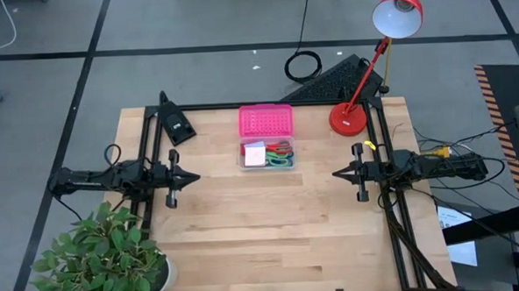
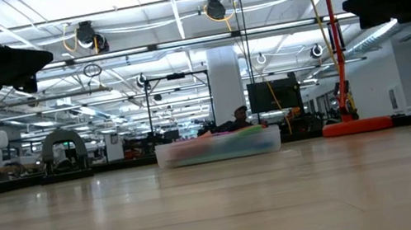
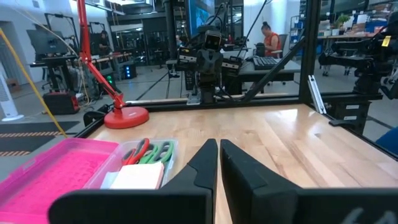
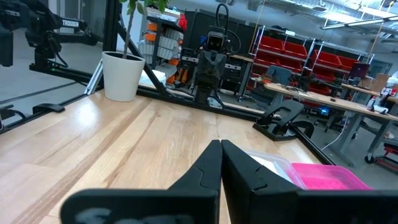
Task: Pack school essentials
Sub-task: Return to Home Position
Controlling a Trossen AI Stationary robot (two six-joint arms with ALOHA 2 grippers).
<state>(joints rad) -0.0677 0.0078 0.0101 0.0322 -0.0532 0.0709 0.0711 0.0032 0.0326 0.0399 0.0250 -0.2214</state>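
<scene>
A clear plastic box (image 1: 267, 155) stands at the table's far middle, its pink lid (image 1: 265, 121) lying open behind it. Inside lie scissors with red and green handles (image 3: 148, 151) and white and pink notepads (image 1: 255, 154). My left gripper (image 1: 196, 176) hovers shut at the table's left side, pointing right. My right gripper (image 1: 335, 173) hovers shut at the right side, pointing left. Both are well clear of the box and above the table. In the low view the box (image 2: 217, 146) shows across the table.
A red desk lamp (image 1: 349, 118) stands on its round base at the far right. A potted plant (image 1: 106, 257) sits at the near left corner. A black hole punch lies at the far left. The near half of the wooden table (image 1: 264, 242) is bare.
</scene>
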